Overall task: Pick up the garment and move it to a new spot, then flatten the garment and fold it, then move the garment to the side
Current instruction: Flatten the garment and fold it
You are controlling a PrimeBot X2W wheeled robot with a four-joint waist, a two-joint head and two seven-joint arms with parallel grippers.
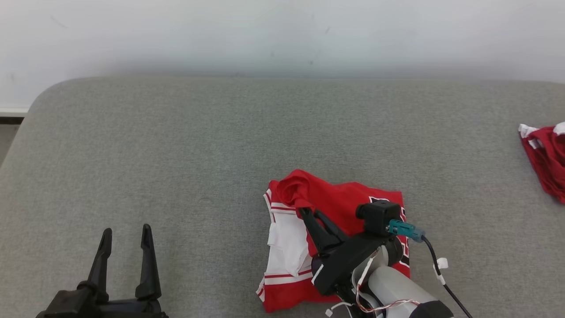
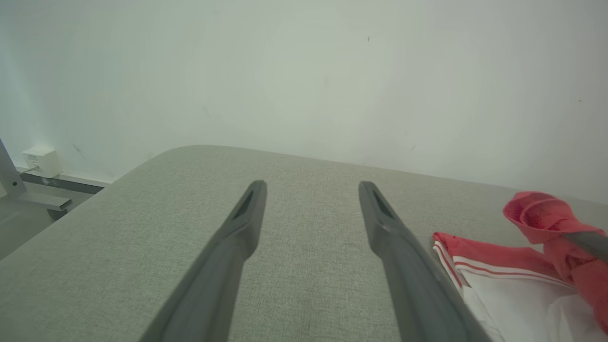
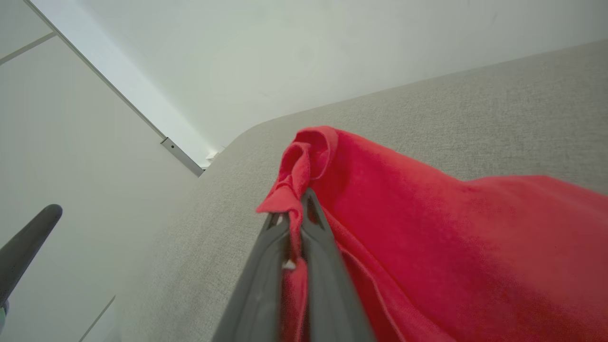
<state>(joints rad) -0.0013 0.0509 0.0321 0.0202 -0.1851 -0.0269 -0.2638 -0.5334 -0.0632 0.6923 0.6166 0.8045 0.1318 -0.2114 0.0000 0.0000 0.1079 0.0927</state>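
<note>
The garment (image 1: 335,201), a red jersey with white stripe trim, lies partly folded on the grey cushioned surface (image 1: 198,145), its white inner side showing at the left. My right gripper (image 1: 304,211) is shut on a bunched red fold of the garment (image 3: 361,190), lifting that fold off the surface. The same raised fold of the garment (image 2: 541,213) appears at the right of the left wrist view. Down at the lower left, my left gripper (image 1: 126,232) stands open over bare cushion, well apart from the garment, and in its own wrist view the left gripper (image 2: 311,187) holds nothing.
Another red and white cloth (image 1: 545,157) lies at the right edge of the surface. A pale wall (image 1: 282,35) stands behind the far edge. A white wall box (image 2: 42,160) and a metal frame sit beyond the surface's left corner.
</note>
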